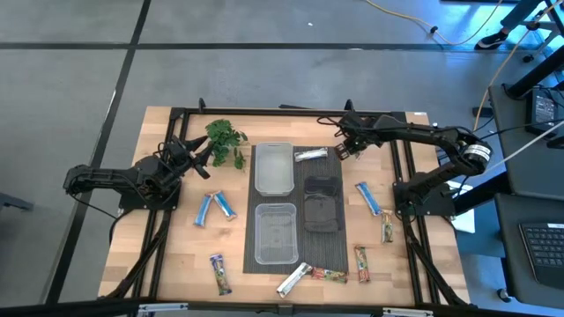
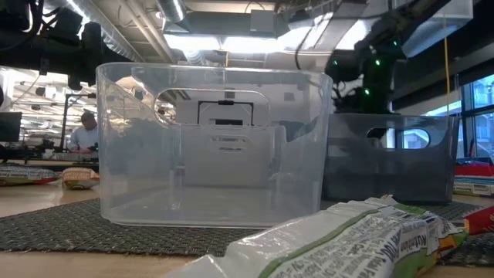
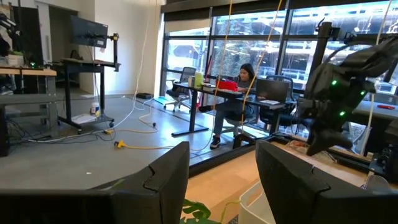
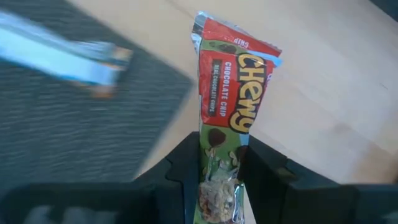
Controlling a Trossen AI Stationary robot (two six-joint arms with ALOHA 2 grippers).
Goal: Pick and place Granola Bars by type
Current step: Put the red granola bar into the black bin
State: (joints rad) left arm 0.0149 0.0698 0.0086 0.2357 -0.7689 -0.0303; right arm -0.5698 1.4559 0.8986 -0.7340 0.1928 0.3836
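From above, the right gripper (image 1: 344, 148) is hanging over the far part of the bench (image 1: 176, 264), just beside the far right corner of the dark mat (image 1: 330, 255), and a silver bar (image 1: 310, 156) is lying on the mat close to it; the two clear tubs (image 1: 274, 233) are standing in a row on the mat to its left, and two dark tubs (image 1: 322, 202) are between them and the gripper's side, so the right arm is nearer to all of these. The left gripper (image 1: 196, 151) is waiting near the green sprig (image 1: 226, 137), with two blue bars (image 1: 217, 207) lying on the wood below it. Other bars are lying near the right and near edges of the bench, some of them close together. From table height, a clear tub (image 2: 212, 147) is looking empty, a dark tub (image 2: 390, 158) is standing beside it, and one wrapped bar (image 2: 340, 239) is lying in front. At the left wrist, its fingers (image 3: 168, 174) are standing apart and are grasping nothing. At the right wrist, the fingers (image 4: 180, 174) are clenching one end of a red bar (image 4: 233, 112); its long axis is pointing straight away from the fingers, over the bare wood, and the mat edge with the silver bar (image 4: 62, 56) is just to one side. I judge there is free room to carry it to a tub.
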